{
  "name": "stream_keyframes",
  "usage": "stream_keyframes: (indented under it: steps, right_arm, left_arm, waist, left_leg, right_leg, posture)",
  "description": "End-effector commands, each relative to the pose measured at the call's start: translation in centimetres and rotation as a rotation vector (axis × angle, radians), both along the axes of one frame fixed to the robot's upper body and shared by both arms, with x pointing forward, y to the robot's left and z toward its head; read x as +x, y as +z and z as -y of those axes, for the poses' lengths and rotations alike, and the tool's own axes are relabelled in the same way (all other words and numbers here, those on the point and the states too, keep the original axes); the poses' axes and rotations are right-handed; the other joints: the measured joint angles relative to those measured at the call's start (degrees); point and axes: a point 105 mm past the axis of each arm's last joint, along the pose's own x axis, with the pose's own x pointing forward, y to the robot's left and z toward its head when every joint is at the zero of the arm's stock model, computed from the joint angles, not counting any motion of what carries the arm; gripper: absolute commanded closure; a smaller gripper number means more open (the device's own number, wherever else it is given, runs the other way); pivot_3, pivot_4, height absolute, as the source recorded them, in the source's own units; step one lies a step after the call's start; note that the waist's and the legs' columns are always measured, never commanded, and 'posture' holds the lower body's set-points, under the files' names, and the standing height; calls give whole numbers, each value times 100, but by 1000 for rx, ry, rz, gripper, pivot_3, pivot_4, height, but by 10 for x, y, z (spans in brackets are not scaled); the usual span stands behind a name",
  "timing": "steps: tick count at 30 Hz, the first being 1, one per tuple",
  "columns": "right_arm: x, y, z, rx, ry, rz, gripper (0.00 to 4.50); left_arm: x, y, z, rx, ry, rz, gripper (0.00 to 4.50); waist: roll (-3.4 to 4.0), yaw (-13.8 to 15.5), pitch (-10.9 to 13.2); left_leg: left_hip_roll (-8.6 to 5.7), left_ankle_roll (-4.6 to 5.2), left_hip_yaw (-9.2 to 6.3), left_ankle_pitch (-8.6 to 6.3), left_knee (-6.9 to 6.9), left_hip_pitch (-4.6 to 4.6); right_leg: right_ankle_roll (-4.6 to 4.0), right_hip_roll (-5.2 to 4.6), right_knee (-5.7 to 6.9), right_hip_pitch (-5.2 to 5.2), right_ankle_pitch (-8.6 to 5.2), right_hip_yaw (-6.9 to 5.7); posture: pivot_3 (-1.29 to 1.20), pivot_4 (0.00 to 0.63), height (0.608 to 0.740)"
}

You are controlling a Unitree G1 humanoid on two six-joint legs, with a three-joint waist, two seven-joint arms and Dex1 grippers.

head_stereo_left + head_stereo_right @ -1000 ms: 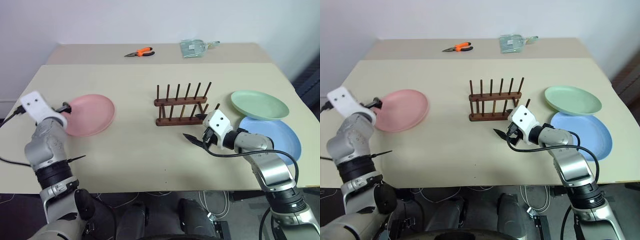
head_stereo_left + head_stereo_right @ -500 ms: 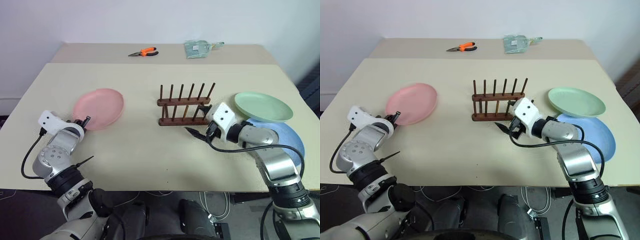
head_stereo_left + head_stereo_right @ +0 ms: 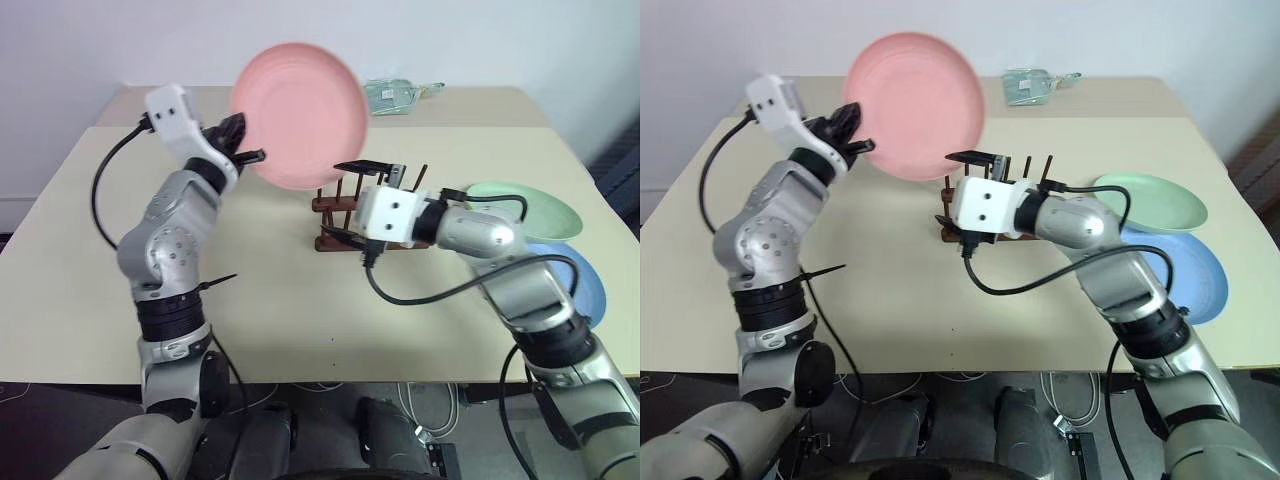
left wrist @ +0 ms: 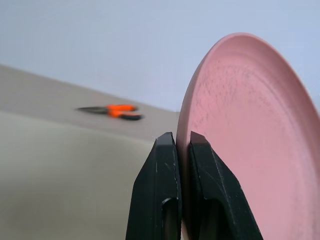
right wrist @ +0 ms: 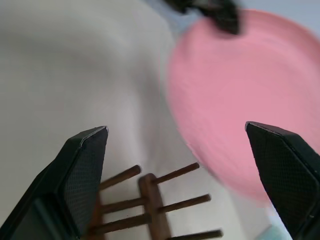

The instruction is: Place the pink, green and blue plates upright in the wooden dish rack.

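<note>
**Plates racked: none of three; pink plate in transit**

Left gripper (image 3: 243,143): jaws pressed onto the rim of the pink plate (image 3: 300,115), one finger on each face, as the left wrist view shows plainly. Plate held clear of the table, raised near upright, its face turned toward the camera, above and just behind the rack (image 3: 365,212).

Right gripper (image 3: 352,200): jaws spread wide, holding nothing. It sits at the near left end of the rack, fingers reaching toward the plate's lower edge; the right wrist view puts the plate between the two open fingers (image 5: 80,170), with the rack pegs below. No contact with the plate can be confirmed.

Rack: dark wood, two rails of upright pegs, standing on the table (image 3: 280,300) at centre. All slots that can be seen are empty.

Green plate (image 3: 530,208): lying flat on the table to the right of the rack, untouched.

Blue plate (image 3: 585,290): flat, nearer the table's front edge, partly under the green plate's rim and partly hidden by the right arm.

Other items: orange pliers (image 4: 112,111) and a clear bag (image 3: 395,95) on the far table, not part of the job.

Status, as a judgement: first plate lifted and tipped, not yet seated. Remaining: lower the pink plate between pegs, possibly with the right gripper steadying it; then rack green and blue.
</note>
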Motion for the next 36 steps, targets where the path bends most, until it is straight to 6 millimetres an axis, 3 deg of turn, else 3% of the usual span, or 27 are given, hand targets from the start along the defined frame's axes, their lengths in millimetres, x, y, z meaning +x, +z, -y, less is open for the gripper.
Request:
stream_keyframes:
  steps: [1,3,10,11,14,17,20,23,25,28,32,36]
  right_arm:
    - [14,7,2,-7,-44,115,252]
    - [20,5,6,-27,-70,144,860]
    - [25,10,15,-55,-112,221,4204]
    - [25,12,16,-59,-114,235,4500]
    - [24,16,18,-62,-117,268,4500]
    - [18,28,26,-20,-119,294,4500]
    - [14,46,49,173,-169,209,4500]
    - [8,58,73,435,-187,6,4500]
    - [-5,68,84,681,-122,-190,4500]
    - [-23,81,92,916,2,-380,4500]
    - [-22,68,103,968,-36,-513,4500]
    - [-18,58,113,1011,-76,-584,4500]
  left_arm:
    - [-13,20,9,7,-37,76,4498]
    - [-15,17,11,-6,-54,58,4500]
    - [-20,2,13,-6,-99,13,4500]
    - [-19,2,12,-33,-104,7,3781]
    - [-17,11,5,-155,-98,17,2537]
    - [-10,25,-22,-354,-18,51,1154]
    - [-6,25,-41,-230,72,88,1154]
    - [-8,13,-39,20,55,128,1154]
    - [-15,-5,-26,170,-49,132,1154]
    - [-45,-27,7,248,-355,137,1154]
    - [-87,-54,37,331,-668,133,1154]
    - [-107,-60,49,331,-791,134,1154]
  waist:
    - [0,0,0]
    - [1,-8,1]
    - [1,-33,1]
    - [1,-39,1]
    - [-1,-2,2]
    - [-6,22,7]
    - [-6,12,6]
    - [-4,2,6]
    - [-3,3,6]
    - [4,21,10]
    - [13,4,15]
    - [23,-5,20]
  left_leg:
    - [0,-1,0,1,-1,0]
    - [0,-5,2,3,-2,0]
    - [0,-3,1,2,-2,-1]
    - [0,-2,0,2,-2,0]
    - [0,-1,-1,1,1,-1]
    - [0,-1,-2,1,1,-2]
    - [1,-4,0,3,-4,0]
    - [1,-2,2,2,-6,1]
    - [1,0,1,1,-6,1]
    - [4,5,-2,-2,-5,-1]
    - [8,8,0,-4,-6,-1]
    - [9,9,4,-4,-7,0]
  right_leg:
    - [0,0,0,-1,0,1]
    - [-1,0,1,-5,0,3]
    - [-1,3,2,-5,1,4]
    - [-1,3,3,-5,0,3]
    - [-1,2,0,0,0,3]
    - [-2,2,-1,-1,0,3]
    - [-2,3,-2,-2,0,4]
    - [-3,6,-5,-2,1,8]
    - [-4,7,-5,0,1,9]
    - [-9,7,-7,2,1,8]
    - [-27,6,-5,-2,-8,8]
    - [-30,6,-5,-2,-9,8]
  posture:
    - [0,150,740]
    - [0,150,740]
    - [0,150,740]
    - [0,150,740]
    - [0,150,740]
    - [0,150,740]
    - [0,150,740]
    - [0,150,740]
    - [0,150,740]
    - [0,150,740]
    - [0,150,740]
    - [0,150,740]
